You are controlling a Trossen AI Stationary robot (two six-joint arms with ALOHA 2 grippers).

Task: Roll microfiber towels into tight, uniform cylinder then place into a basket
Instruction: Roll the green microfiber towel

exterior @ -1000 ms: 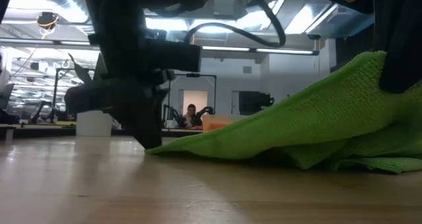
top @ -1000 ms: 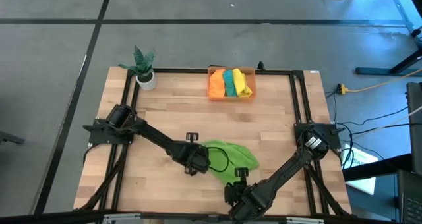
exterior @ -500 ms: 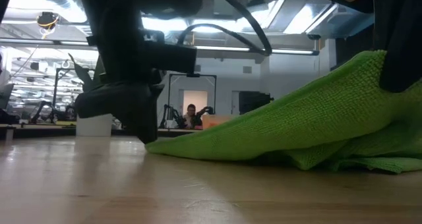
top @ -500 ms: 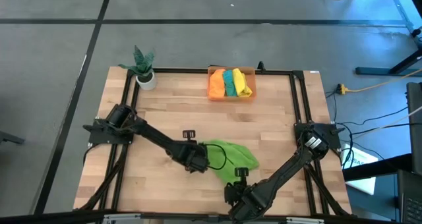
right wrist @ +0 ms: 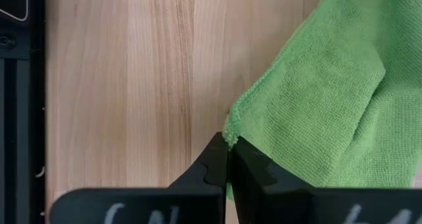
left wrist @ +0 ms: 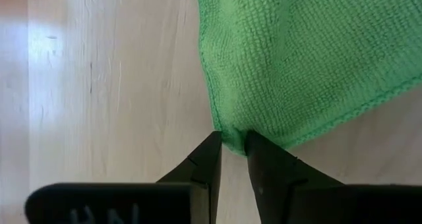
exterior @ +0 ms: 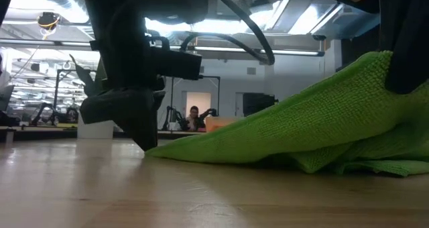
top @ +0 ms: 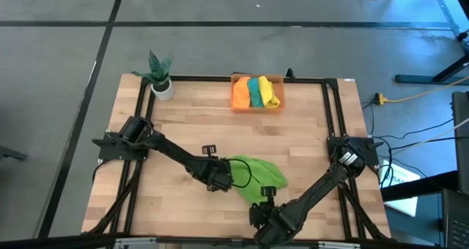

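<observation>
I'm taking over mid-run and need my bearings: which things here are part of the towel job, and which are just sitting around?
Part of the job:
- light green towel, a corner pinched by the right gripper, another between the left gripper's still slightly open fingers
- basket holding the rolled orange towel, teal towel and yellow towel

Just lying about:
- potted plant at the table's far left corner
</observation>
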